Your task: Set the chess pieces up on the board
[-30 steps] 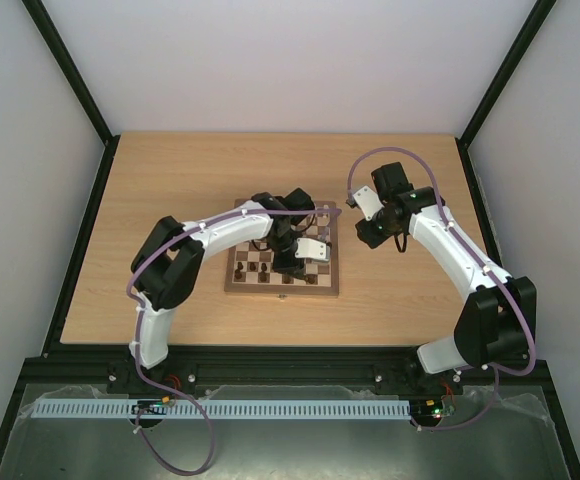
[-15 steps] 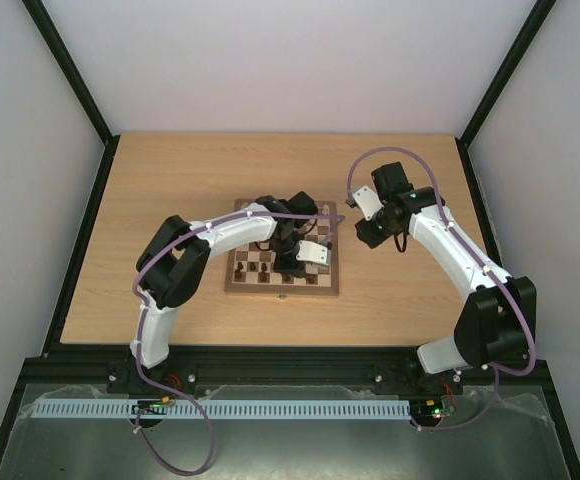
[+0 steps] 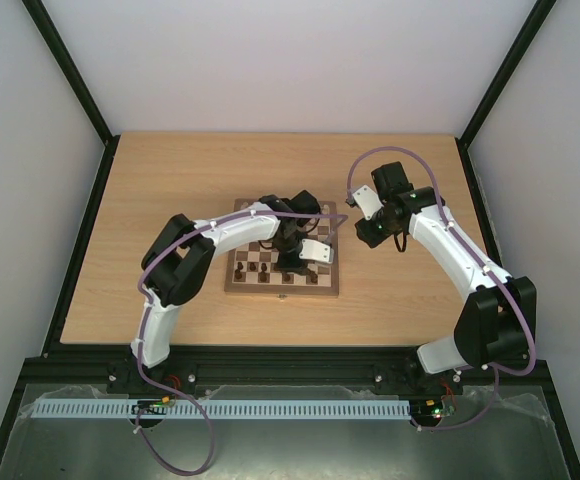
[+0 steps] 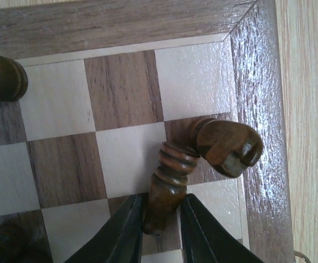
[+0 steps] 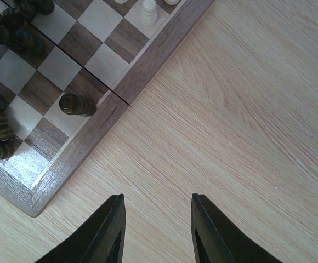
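Near right corner of the board [image 4: 257,104]: left gripper [image 4: 162,200] is pinching narrow on a slim dark piece [image 4: 225,145], which is tilting hard beside another dark piece whose bulky end is hanging over the border. Risk one: the grip is sitting on a slim, tilted body, so I'm expecting the piece to pivot or slip between the fingers on any lift, then roll off onto the table [image 4: 307,164]. Risk two: setting it down this tilted is asking for a topple. Just right of the board, right gripper [image 5: 157,198] is hanging half-spread and empty over bare table, so a rightward swing by the left arm is risking a clash. Farther along that edge a dark pawn [image 5: 77,105] is sitting exposed to a sweep, with a pale piece [image 5: 148,11] beyond it.
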### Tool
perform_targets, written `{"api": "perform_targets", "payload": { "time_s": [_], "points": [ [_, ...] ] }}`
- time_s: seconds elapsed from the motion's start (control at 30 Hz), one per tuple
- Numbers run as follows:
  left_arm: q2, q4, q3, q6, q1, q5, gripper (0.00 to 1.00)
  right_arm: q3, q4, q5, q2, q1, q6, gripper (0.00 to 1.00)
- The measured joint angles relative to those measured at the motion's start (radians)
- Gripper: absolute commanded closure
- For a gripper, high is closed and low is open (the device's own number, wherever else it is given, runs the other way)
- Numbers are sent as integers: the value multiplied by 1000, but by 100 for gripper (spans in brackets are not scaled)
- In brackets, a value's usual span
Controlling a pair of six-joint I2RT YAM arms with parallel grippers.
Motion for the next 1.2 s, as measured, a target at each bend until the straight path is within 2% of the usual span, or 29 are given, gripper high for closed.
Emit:
{"api": "perform_targets", "payload": {
  "time_s": [0.2, 0.53, 0.9, 1.2],
  "points": [
    [2, 9, 2, -6, 0, 0, 86, 0, 0, 0, 0, 0, 0, 66],
    [2, -10, 19, -20, 16, 9, 88, 1, 0, -13, 0, 0, 0, 66],
    [-16, -29, 47, -130, 101, 142, 89, 41, 0, -105, 0, 0, -12, 67],
    [-22, -146, 147, -240, 224, 323, 89, 40, -23, -311, -134, 11, -240, 64]
  ]
}}
